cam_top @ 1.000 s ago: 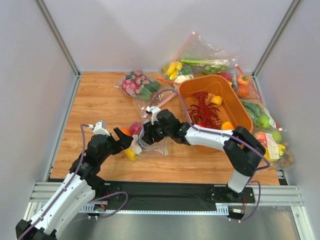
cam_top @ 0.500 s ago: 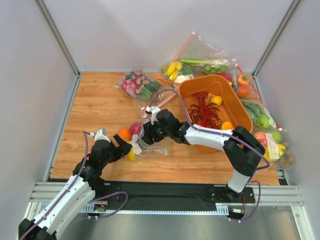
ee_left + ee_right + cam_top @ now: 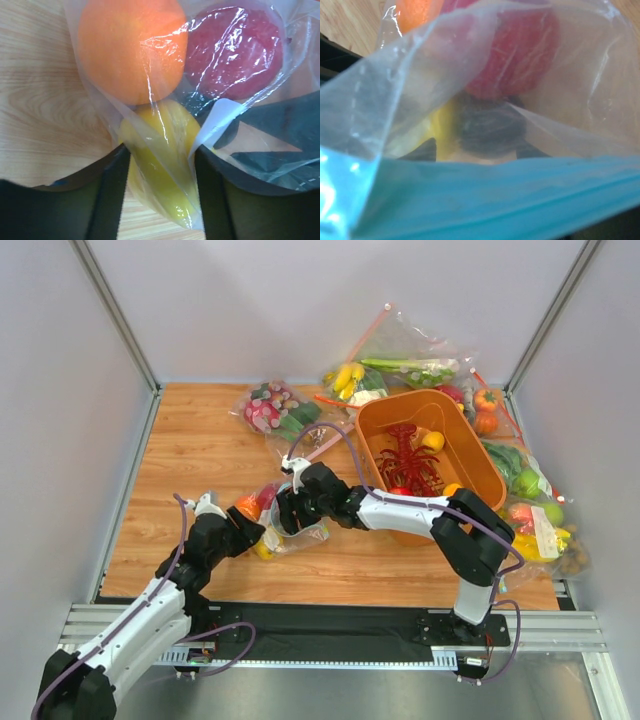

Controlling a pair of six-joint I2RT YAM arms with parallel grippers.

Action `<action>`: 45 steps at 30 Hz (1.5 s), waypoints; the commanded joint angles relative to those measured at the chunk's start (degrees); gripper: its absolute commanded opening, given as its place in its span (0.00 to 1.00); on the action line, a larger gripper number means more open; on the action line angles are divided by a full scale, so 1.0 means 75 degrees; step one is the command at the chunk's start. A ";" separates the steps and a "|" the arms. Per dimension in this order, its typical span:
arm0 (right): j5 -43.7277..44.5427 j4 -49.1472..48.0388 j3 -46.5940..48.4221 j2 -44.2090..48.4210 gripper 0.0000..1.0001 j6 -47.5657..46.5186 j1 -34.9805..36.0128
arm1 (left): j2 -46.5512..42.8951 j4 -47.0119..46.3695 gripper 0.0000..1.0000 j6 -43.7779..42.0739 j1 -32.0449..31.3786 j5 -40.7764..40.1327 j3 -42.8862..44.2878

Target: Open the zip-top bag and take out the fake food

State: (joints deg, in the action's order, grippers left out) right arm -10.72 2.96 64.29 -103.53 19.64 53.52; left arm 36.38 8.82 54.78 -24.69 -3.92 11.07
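Observation:
The zip-top bag point(image 3: 298, 531) lies between my two grippers at the table's front centre. My left gripper point(image 3: 253, 537) is closing on its bottom corner. In the left wrist view the jaws point(image 3: 157, 200) close around the yellow fruit point(image 3: 160, 150) through the film, with the orange fruit point(image 3: 132, 47) and a red fruit point(image 3: 235, 50) beyond. My right gripper point(image 3: 288, 512) is at the bag's mouth. In its view the teal zip strip point(image 3: 485, 195) covers most of the fingers. Two dark tips show apart point(image 3: 481, 150), either side of the dark fruit point(image 3: 492, 127).
An orange bin point(image 3: 375, 420) with a red lobster point(image 3: 408, 465) stands right of the bag. Other filled bags lie at the back point(image 3: 280, 408), at the back right point(image 3: 400, 365) and along the right wall point(image 3: 530, 510).
Both grippers and the bag have hardly shifted across the table. The bag has bunched up, and the orange fruit now shows beside my left gripper.

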 commanded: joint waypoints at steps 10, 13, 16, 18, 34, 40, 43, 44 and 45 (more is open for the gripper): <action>0.0585 -0.0173 0.0486 -0.0692 0.72 -0.0310 0.0036 | 0.0387 -0.0531 0.32 -0.0262 0.0151 0.0476 -0.0117; 0.0901 -0.0125 0.0428 -0.0775 0.72 -0.0322 0.0036 | 0.0539 -0.0613 0.27 -0.0273 0.0163 0.0488 -0.0128; 0.1101 -0.0090 0.0416 -0.0880 0.71 -0.0263 0.0036 | 0.0750 -0.0719 0.17 -0.0308 0.0175 0.0652 -0.0093; 0.1125 -0.0067 0.0439 -0.1009 0.65 -0.0216 0.0036 | 0.0844 -0.0777 0.13 -0.0332 0.0175 0.0722 -0.0082; 0.0867 0.0519 0.0170 0.0289 0.03 -0.0134 0.0025 | 0.0681 0.0042 0.00 -0.0742 0.0210 0.0547 0.0375; 0.0621 0.0777 0.0053 0.1134 0.00 0.0006 0.0013 | 0.0657 0.0429 0.00 -0.0871 0.0256 0.0347 0.0539; 0.0469 0.0847 -0.0053 0.1439 0.00 0.0147 0.0001 | 0.0645 0.0500 0.00 -0.0976 0.0280 0.0324 0.0586; 0.0434 0.0894 -0.0076 0.1510 0.00 0.0170 0.0001 | 0.0634 0.0546 0.00 -0.1000 0.0280 0.0312 0.0586; 0.0341 0.0917 -0.0099 0.1580 0.00 0.0217 0.0001 | 0.0610 0.0570 0.00 -0.1012 0.0268 0.0301 0.0621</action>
State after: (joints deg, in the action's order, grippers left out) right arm -6.28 8.58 64.47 -94.21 19.73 53.49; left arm 41.30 9.17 49.45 -22.83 -0.82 14.00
